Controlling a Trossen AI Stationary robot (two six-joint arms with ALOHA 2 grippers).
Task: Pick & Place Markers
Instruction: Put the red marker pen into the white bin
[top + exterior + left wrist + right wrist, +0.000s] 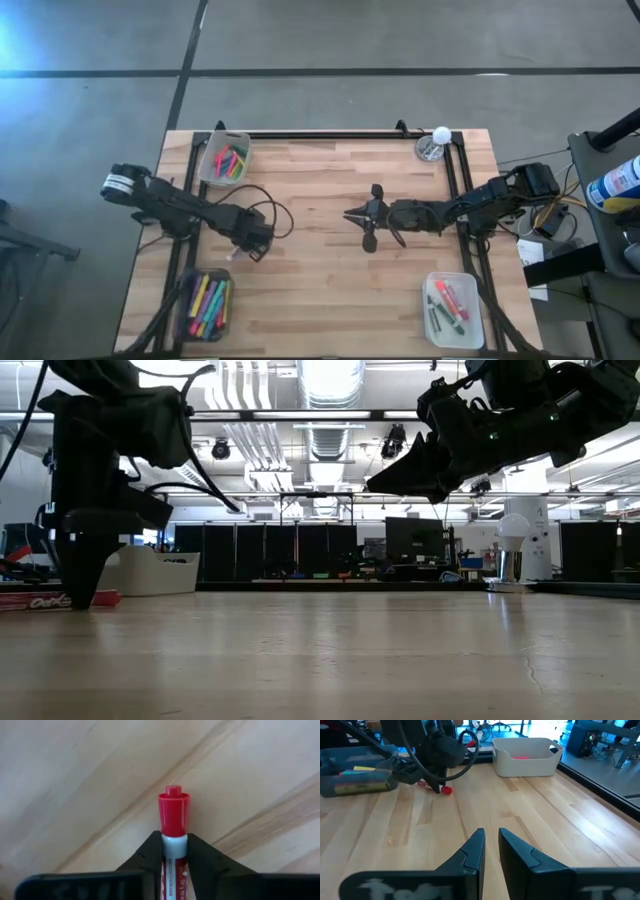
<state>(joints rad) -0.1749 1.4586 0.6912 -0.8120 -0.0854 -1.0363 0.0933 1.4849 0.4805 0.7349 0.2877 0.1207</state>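
Red-capped marker with white printed barrel lies flat on the wooden table, near its left edge; left pincer clamped on barrel. Right pincer narrowly apart, empty, mid-table.

**Materials and finishes on the surface**

The surface is made of pale wood planks, smooth and satin, with grain lines and a faint sheen seen in the low view. A red-capped marker is shown as glossy plastic with a white printed barrel. The left claw is formed of matt black plastic, as is the right claw. The white bin at the far left looks like smooth, matt plastic; the grey bin at the near left appears translucent. A black metal frame edges the surface.
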